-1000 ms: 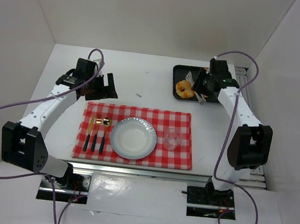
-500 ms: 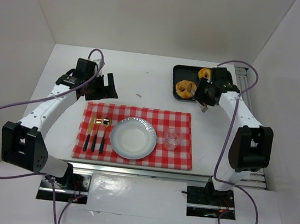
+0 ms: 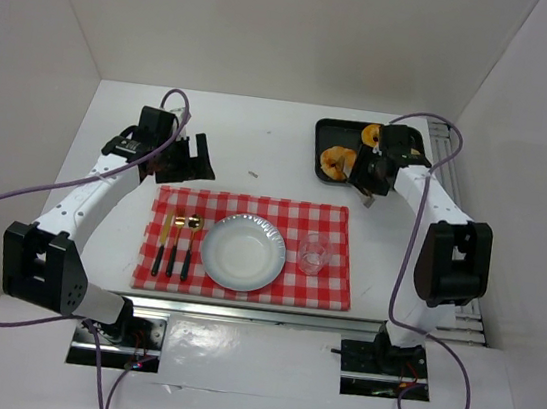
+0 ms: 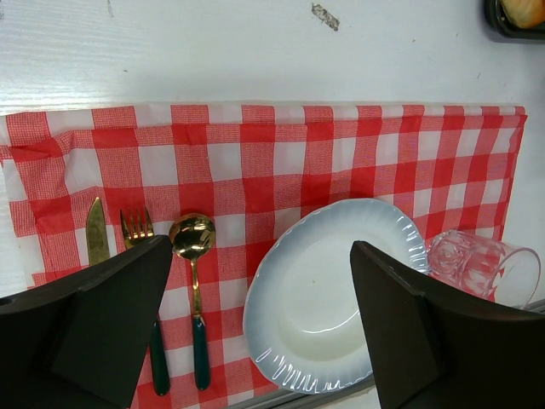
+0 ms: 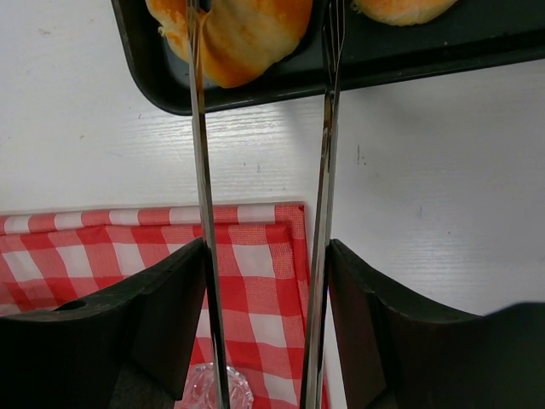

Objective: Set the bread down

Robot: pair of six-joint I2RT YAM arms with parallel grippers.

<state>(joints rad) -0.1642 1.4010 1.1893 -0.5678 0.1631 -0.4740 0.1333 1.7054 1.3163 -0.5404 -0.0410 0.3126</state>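
A golden bread roll [image 3: 336,162] lies at the left of the black tray [image 3: 336,129], with a second roll [image 3: 370,135] behind it. My right gripper [image 3: 371,173] is partly open around metal tongs [image 5: 326,170] at the tray's near edge. In the right wrist view my right gripper [image 5: 266,256] holds the tong arms apart, reaching to the roll [image 5: 243,34]. The left arm crosses the roll and the tips are cut off at the top. The white plate [image 3: 242,252] sits on the checked cloth [image 3: 324,283]. My left gripper [image 3: 185,157] is open and empty above the cloth's far left corner.
A glass [image 3: 312,254] stands right of the plate. A knife [image 3: 161,243], fork [image 3: 174,244] and spoon [image 3: 190,244] lie left of it. The left wrist view shows the plate [image 4: 328,298] and the spoon [image 4: 193,235] between the open fingers [image 4: 111,324].
My right gripper has moved with the tongs from over the tray towards its near edge, uncovering the second roll. The left arm has not moved.
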